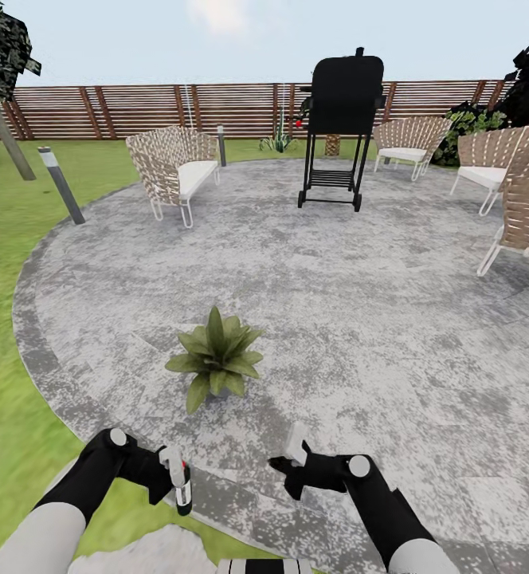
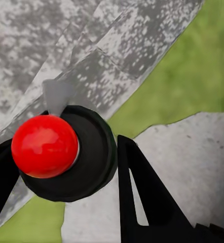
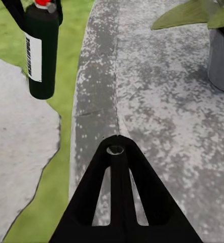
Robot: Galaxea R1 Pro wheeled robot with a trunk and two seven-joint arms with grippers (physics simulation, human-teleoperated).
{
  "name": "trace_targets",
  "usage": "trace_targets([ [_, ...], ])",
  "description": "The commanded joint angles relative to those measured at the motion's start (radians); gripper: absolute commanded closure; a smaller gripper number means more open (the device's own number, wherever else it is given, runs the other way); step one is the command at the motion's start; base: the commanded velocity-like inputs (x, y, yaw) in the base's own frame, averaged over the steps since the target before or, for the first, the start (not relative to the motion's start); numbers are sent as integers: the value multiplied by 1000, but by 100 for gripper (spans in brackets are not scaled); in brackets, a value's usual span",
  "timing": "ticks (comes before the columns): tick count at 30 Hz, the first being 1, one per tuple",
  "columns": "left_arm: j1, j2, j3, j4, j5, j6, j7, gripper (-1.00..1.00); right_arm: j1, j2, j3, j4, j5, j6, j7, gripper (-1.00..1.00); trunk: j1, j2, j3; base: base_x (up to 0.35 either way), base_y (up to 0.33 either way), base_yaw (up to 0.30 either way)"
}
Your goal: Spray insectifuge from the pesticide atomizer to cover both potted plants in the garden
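My left gripper (image 1: 177,477) is shut on the pesticide atomizer (image 1: 182,488), a slim dark bottle with a red top (image 2: 45,146) and a white label (image 3: 34,56); it hangs upright over the patio rim. The black fingers (image 2: 142,192) press the bottle from both sides. One potted plant (image 1: 217,359), an olive-green rosette in a grey pot (image 3: 221,61), stands on the round paved patio (image 1: 336,303) just ahead of both hands. My right gripper (image 1: 290,462) is shut and holds nothing, level with the bottle and to its right. The second potted plant is out of view.
A black grill (image 1: 340,119) stands at the patio's far side, with wicker chairs (image 1: 173,167) left and right (image 1: 527,199). A grey bollard lamp (image 1: 61,183) rises from the lawn (image 1: 9,335) at the left. A stepping stone (image 1: 161,554) lies below me. The slatted fence (image 1: 137,108) closes the back.
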Motion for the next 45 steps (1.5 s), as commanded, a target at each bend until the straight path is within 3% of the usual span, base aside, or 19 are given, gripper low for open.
trace_targets([
  [1, 0, -3, 3, -6, -4, 6, -7, 100, -1, 7, -2, -7, 9, -6, 3, 100, 0, 0, -1, 0, 0, 0],
  [9, 0, -55, 2, -24, -7, 2, -5, 100, -8, 41, -2, -16, 7, -6, 6, 100, 0, 0, -1, 0, 0, 0],
  [14, 0, -73, 2, -26, -6, -6, 8, 100, -9, 60, -1, -14, 6, -6, 7, 100, 0, 0, -1, 0, 0, 0],
  [21, 0, -106, -3, -31, -5, -19, 14, 100, -9, 60, -1, -15, 6, -6, 16, 100, 0, 0, -1, 0, 0, 0],
  [26, 0, -116, -62, -59, -6, -38, 14, 100, -9, 60, -1, -15, 6, -6, 16, 100, 0, 0, -1, 0, 0, 0],
  [32, 0, -131, -74, -61, -7, -39, 14, 100, -9, 60, 0, -15, 6, -6, 16, 100, 0, 0, -1, 0, 0, 0],
  [37, 1, -130, -128, -61, -10, -36, 15, 100, -9, 60, 1, -13, 6, -6, 17, 100, 0, 0, -1, 0, 0, 0],
  [45, 1, -130, -136, -62, -10, -37, 20, 100, -9, 60, 2, -11, 6, -6, 17, 100, 0, 0, -1, 0, 0, 0],
])
